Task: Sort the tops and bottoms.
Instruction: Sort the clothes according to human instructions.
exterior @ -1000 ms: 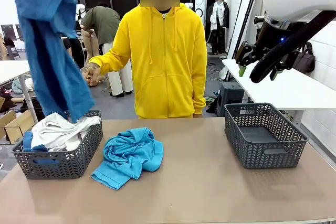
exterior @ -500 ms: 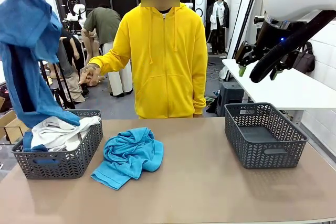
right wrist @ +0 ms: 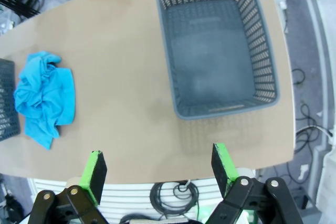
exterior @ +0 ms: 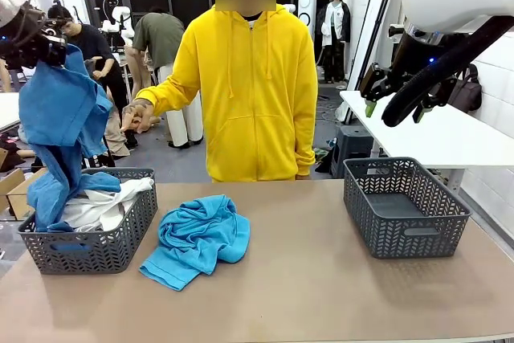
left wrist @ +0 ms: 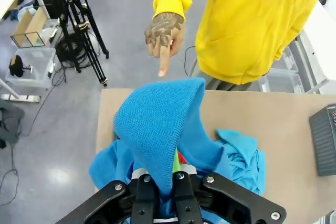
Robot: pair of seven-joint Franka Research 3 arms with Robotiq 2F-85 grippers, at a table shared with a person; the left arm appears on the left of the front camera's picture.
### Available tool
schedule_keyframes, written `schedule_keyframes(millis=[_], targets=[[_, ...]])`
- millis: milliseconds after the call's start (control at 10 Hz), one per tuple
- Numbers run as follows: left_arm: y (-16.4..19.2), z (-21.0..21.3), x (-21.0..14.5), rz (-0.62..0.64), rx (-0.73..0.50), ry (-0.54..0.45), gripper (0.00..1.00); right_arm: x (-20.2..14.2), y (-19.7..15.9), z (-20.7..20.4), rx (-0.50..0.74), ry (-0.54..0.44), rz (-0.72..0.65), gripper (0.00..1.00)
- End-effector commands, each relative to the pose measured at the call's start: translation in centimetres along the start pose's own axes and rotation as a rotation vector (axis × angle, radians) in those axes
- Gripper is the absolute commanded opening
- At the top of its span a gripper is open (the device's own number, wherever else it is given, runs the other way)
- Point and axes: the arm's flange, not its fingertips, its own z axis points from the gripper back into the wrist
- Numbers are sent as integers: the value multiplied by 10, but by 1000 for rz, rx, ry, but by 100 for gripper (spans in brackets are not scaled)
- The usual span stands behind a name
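Note:
My left gripper (exterior: 38,40) is shut on a royal blue garment (exterior: 62,122) and holds it above the left grey mesh basket (exterior: 90,248). The garment's lower end sags into that basket, on top of a white garment (exterior: 106,203). In the left wrist view the blue cloth (left wrist: 157,121) drapes over my closed left gripper (left wrist: 167,178). A turquoise garment (exterior: 197,237) lies crumpled on the table between the baskets, and it is also in the right wrist view (right wrist: 44,95). My right gripper (exterior: 393,95) hangs high at the right, open and empty (right wrist: 158,169).
The right grey basket (exterior: 405,208) (right wrist: 218,45) stands empty, below my right gripper. A person in a yellow hoodie (exterior: 253,90) stands at the far edge, one hand (left wrist: 164,32) pointing a finger down toward the table's left end. The near half of the table (exterior: 321,295) is bare.
My left gripper has come down with the blue garment, whose lower end now bunches in the left basket. The right arm and the turquoise garment have not moved.

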Motion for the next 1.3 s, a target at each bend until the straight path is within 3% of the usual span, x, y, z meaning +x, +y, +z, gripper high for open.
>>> schedule_keyframes(millis=[0,300,800,1200], targets=[[-4,10,11,-31,12,-7,0,-4,-1,-5,27,-12,-10,100],[-5,5,4,-13,-2,-7,0,-4,-1,-5,27,-12,-10,100],[50,-125,-13,169,-23,223,0,-4,-1,-5,27,-12,-10,100],[56,-207,-61,252,-27,356,0,-4,-1,-5,27,-12,-10,100]])
